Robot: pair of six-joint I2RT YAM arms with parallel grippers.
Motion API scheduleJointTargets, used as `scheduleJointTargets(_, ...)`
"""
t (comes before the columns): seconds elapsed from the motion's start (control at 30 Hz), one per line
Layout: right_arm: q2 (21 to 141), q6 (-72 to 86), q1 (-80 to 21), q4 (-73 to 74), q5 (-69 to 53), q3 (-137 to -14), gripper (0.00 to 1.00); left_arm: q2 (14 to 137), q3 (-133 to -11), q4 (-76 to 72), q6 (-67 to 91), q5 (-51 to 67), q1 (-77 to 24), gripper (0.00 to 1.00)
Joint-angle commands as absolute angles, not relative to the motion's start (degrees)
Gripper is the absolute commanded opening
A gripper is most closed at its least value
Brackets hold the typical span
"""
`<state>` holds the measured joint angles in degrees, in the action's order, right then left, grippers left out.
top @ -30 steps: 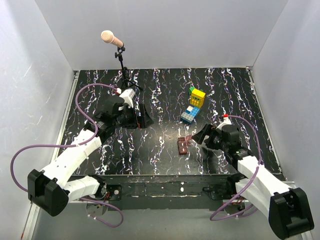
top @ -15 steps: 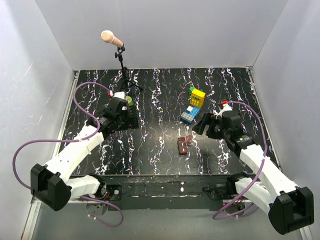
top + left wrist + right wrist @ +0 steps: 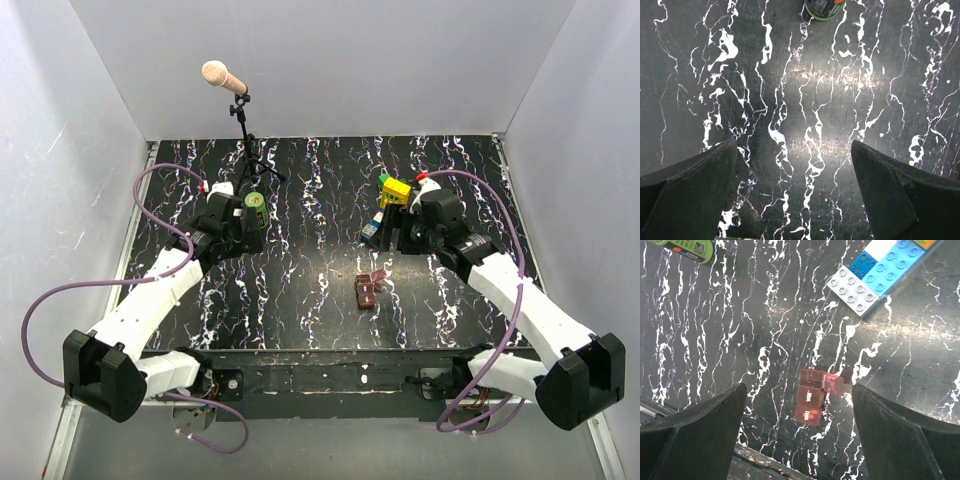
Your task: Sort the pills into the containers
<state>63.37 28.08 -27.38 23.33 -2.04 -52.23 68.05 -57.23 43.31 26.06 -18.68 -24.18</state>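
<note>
Marbled table (image 3: 805, 100): spread left gripper (image 3: 794, 145) views only green bottle (image 3: 824, 7); spread right gripper (image 3: 799, 386) views box (image 3: 812, 401) too.

The bottle (image 3: 254, 212) sits on the left half of the bench (image 3: 310, 250), in front of the microphone (image 3: 222, 76), which stands at the back edge. The box (image 3: 368, 290) lies right of centre, nearer the front (well apart from the bottle). Behind it, slightly right, rests the brick stack (image 3: 396, 190).

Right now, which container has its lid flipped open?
The dark red-brown rectangular box, its hinged flap swung aside; the green bottle shows no open flap.
</note>
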Motion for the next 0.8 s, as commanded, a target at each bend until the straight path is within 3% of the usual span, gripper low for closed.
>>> scheduleJointTargets(0.0,66.4,27.0,-28.9,24.0,-1.9,-57.1,0.92,66.9,-55.2,35.4,23.8,-14.1,-21.8,0.98)
scheduleJointTargets(0.27,67.7,27.6,-29.0,23.4,-4.0,-57.7,0.92,75.7,-54.8,19.6,21.4,-7.7,-20.1,0.98)
scheduleJointTargets(0.77,64.5,27.8,-29.0,23.6,-5.0,-54.8,0.93,101.1,-65.2,10.1,19.0,-12.8,-18.6,0.98)
